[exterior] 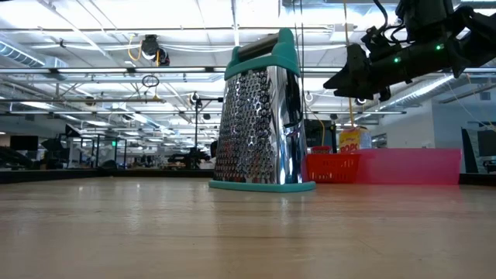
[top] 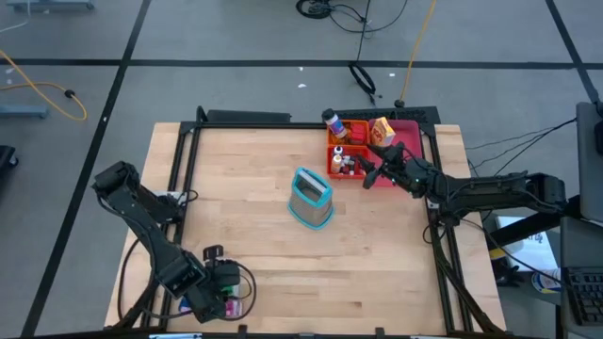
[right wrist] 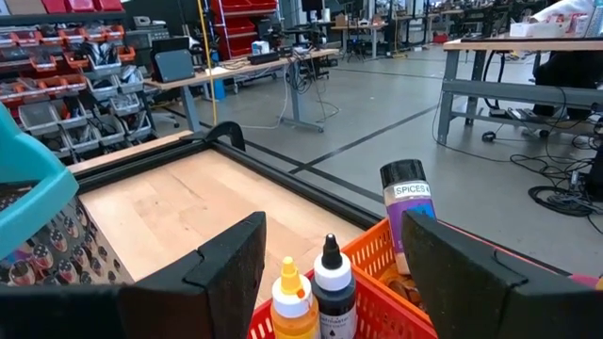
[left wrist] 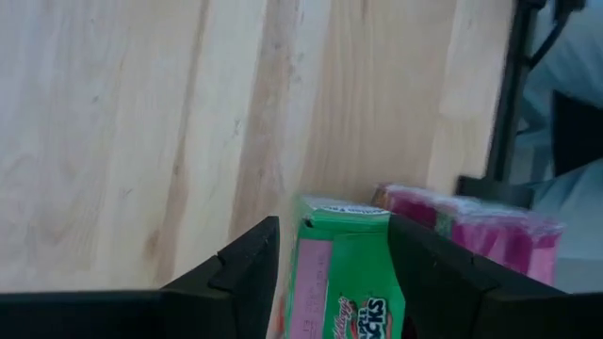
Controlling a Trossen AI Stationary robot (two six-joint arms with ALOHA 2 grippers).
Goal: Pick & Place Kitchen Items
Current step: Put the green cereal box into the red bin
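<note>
A small green box (left wrist: 344, 273) sits between the fingers of my left gripper (left wrist: 334, 226), which is near the table's near left corner (top: 224, 287). A pink wrapped thing (left wrist: 490, 231) lies right beside the box. At the far right, an orange tray (top: 349, 151) holds a yellow bottle (right wrist: 292, 297), a black bottle (right wrist: 332, 282) and a spice jar (right wrist: 407, 212). A pink tray (top: 407, 127) next to it holds a yellow box (top: 382, 129). My right gripper (top: 375, 165) hovers open and level above the orange tray, touching nothing. My left gripper holds its two fingers part open around the green box, on two opposite sides (left wrist: 300, 278). The fingers come steeply from above. The box's end (left wrist: 344, 209) sticks out past the fingertips. I cannot tell whether the box rests on the table.
A steel box grater with teal trim (top: 311, 198) stands upright mid-table, left of the trays. A black frame (top: 188, 160) runs along the table's left, far and right edges. Bare wood lies between the grater and my left gripper.
</note>
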